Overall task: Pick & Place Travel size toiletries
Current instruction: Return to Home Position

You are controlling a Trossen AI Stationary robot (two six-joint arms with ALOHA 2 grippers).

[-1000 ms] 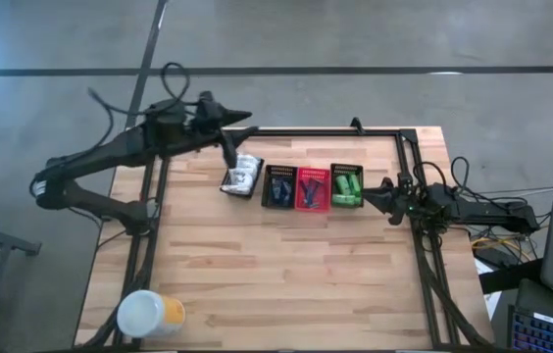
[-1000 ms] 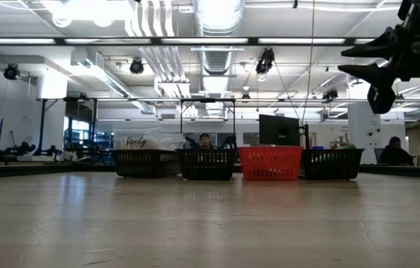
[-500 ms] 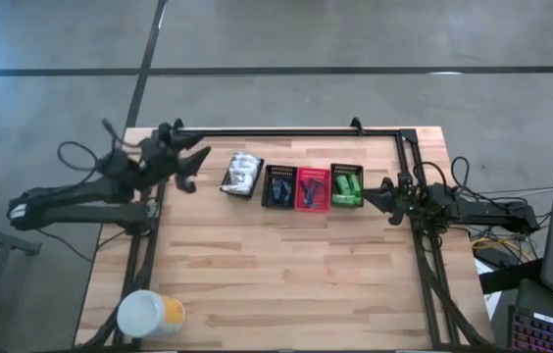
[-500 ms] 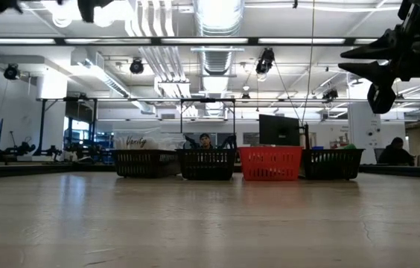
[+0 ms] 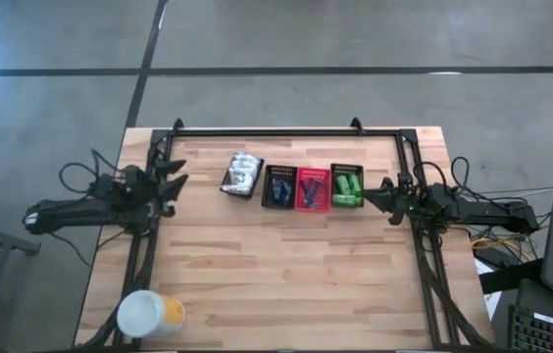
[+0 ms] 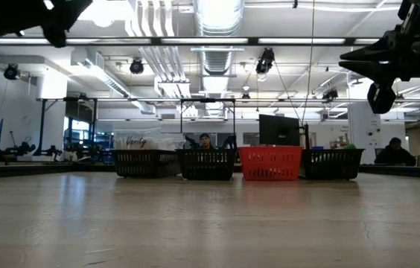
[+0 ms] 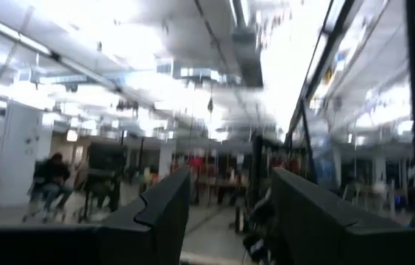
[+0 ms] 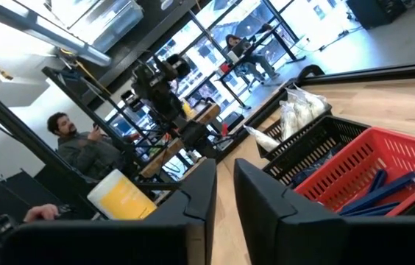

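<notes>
- The left arm is held high and stretched out over the left edge of the table (image 5: 286,284). The left gripper (image 5: 175,184) points right, its fingers apart and holding nothing.
- The right arm rests at the right edge. The right gripper (image 5: 375,196) points left, with a narrow gap between its fingers, and is empty.
- Four baskets stand in a row at the far middle of the table.
- White packets (image 5: 241,175) fill the leftmost black basket (image 6: 144,163).
- Green bottles (image 5: 346,184) lie in the rightmost basket.
</notes>
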